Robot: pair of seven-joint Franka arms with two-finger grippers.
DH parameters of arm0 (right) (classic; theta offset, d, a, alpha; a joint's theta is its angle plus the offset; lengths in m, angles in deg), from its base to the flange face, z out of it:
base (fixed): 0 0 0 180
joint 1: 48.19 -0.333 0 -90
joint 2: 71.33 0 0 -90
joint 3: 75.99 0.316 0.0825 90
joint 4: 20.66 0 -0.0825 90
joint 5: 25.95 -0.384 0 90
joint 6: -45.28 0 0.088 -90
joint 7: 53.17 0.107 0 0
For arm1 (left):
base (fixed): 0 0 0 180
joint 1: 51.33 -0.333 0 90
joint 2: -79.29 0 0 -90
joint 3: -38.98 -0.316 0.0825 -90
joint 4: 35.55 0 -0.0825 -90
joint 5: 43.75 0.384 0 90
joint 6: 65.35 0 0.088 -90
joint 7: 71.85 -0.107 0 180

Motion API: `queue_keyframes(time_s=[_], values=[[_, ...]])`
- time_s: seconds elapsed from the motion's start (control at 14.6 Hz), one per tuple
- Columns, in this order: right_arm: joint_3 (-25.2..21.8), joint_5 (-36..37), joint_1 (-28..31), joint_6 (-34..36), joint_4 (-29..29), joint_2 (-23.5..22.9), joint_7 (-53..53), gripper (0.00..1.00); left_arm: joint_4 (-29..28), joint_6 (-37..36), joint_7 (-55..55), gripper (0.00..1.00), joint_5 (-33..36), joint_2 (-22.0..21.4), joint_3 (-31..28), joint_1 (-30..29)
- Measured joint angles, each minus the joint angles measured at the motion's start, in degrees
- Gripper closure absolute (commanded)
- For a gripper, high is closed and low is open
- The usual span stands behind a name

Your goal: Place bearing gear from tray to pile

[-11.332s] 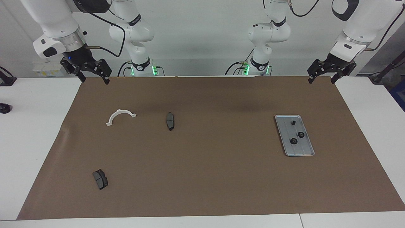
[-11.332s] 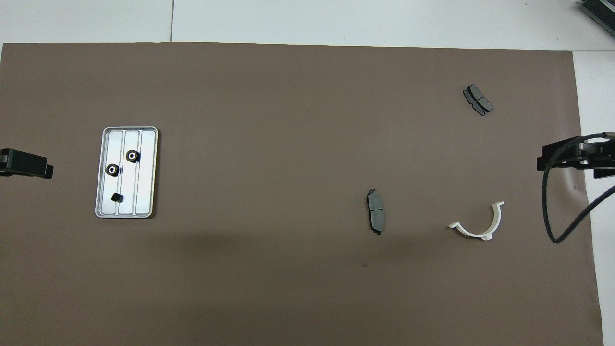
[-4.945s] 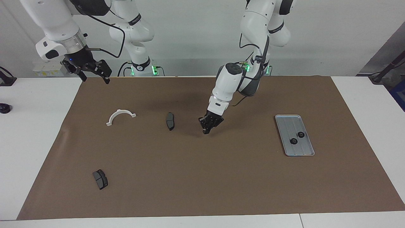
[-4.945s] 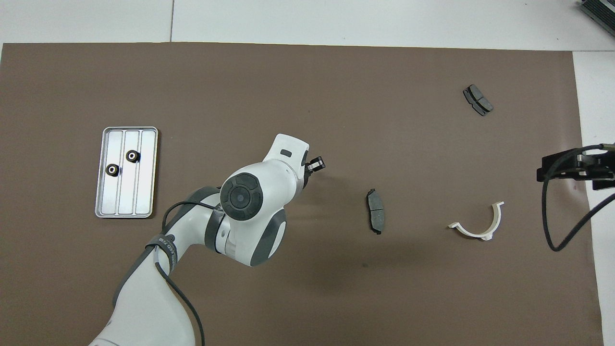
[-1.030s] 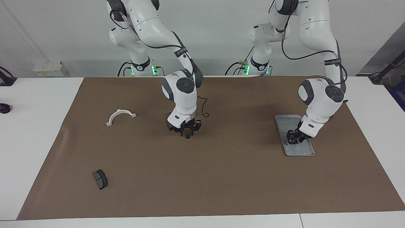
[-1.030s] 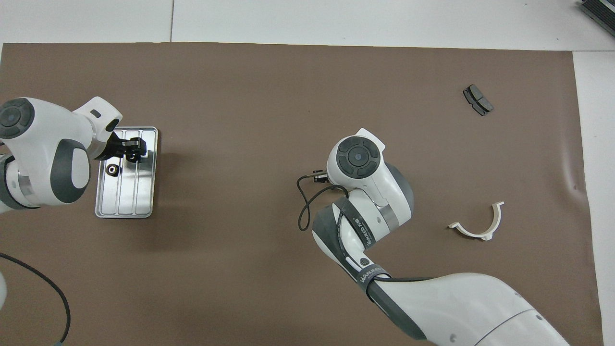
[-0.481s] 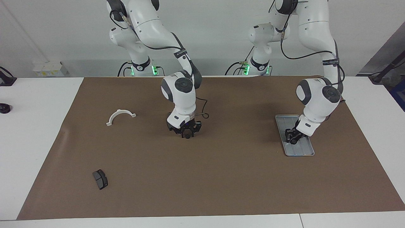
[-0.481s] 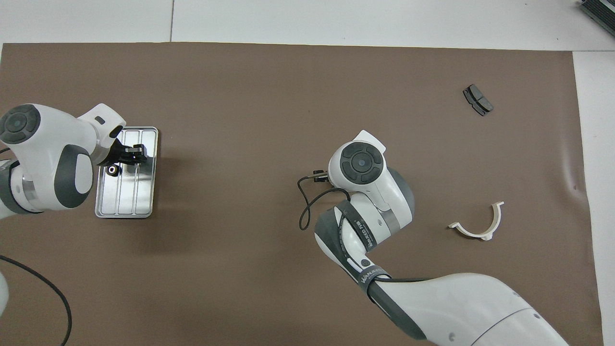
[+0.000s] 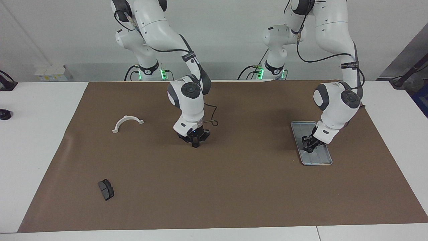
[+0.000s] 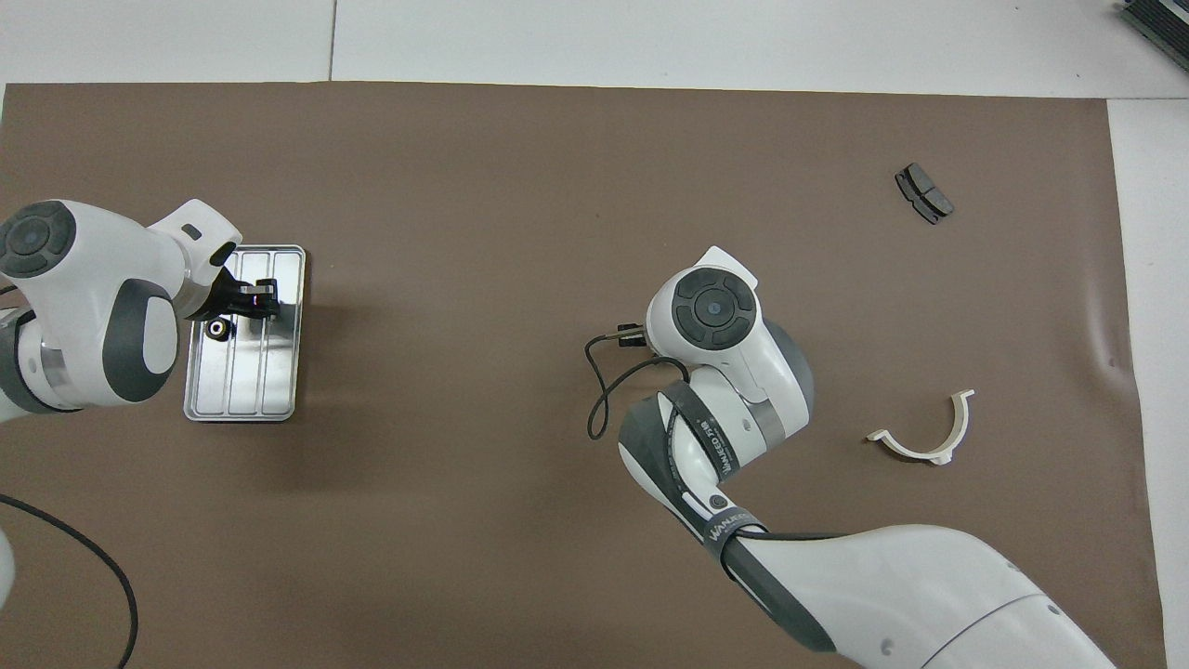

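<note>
Nearest the robots, toward the right arm's end of the bench, a white half-ring bracket [image 9: 127,121] lies flat on the brown mat. Next, at mid-mat, the right claw [image 9: 195,143] is down low w/ its tips closed; you can't tell whether anything is pinched between them. About level w/ it, toward the left arm's end, sits the tray [image 9: 321,160], long axis running away from the robots. The left claw [image 9: 308,147] is down inside the tray, over its middle; whether it's open, closed or gripping can't be told from here. One bearing gear [image 10: 218,328], small, black and round, lies on the tray floor just beside that claw, toward the left arm's end. What's under the claw itself is hidden. So the left arm is the one on the job: gear and claw are almost touching, the right arm well apart. Farthest out, toward the right arm's end, one dark brake pad [image 9: 106,189] lies alone. The pile parts are widely scattered, so the carry from the tray runs across most of the mat.
</note>
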Motion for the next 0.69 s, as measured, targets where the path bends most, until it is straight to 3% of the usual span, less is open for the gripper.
queue_keyframes(time_s=[0.21,0.41,0.69], values=[[-0.5,0.0,3.3,4.0,0.5,4.5,-0.3,1.0,6.4,-7.5,1.1,1.0,1.1,0.0,0.2,1.9],[-0.6,0.0,11.1,5.7,0.6,9.0,-6.2,1.0,10.1,-11.1,9.8,1.0,1.4,0.0,0.5,7.5],[-0.6,-0.4,18.5,0.2,0.5,8.2,-9.2,1.0,10.5,-11.1,25.5,1.0,1.5,0.1,0.9,18.8]])
